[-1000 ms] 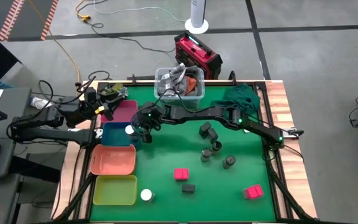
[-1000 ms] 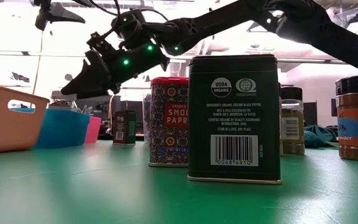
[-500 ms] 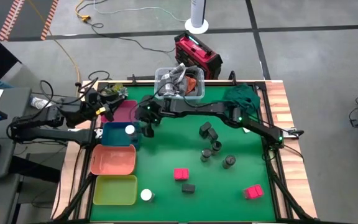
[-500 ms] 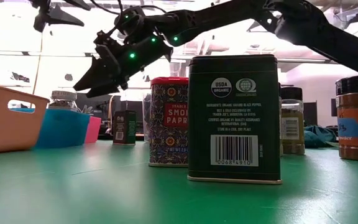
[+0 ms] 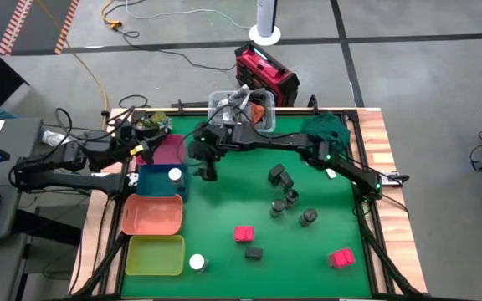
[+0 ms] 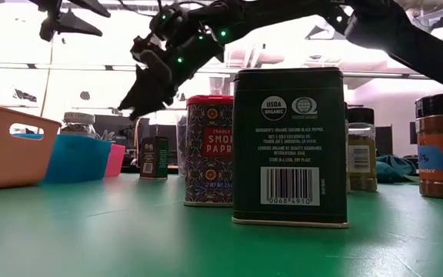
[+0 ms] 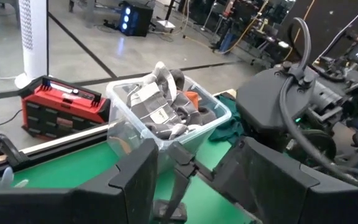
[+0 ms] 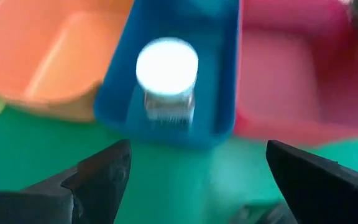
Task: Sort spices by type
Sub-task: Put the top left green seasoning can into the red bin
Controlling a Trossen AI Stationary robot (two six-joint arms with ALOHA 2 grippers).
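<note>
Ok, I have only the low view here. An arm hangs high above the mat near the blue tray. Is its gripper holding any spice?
Observer: No. That is the right gripper; it is open, with nothing between its fingers.
Operator: Is there a jar in the blue tray?
Observer: Yes, a white-topped jar stands upright inside the blue tray.
Operator: Is another jar of that kind left on the mat?
Observer: One. The second white-topped jar stands on the mat beside the yellow-green tray. The left gripper waits, open, at the table's left side.
</note>
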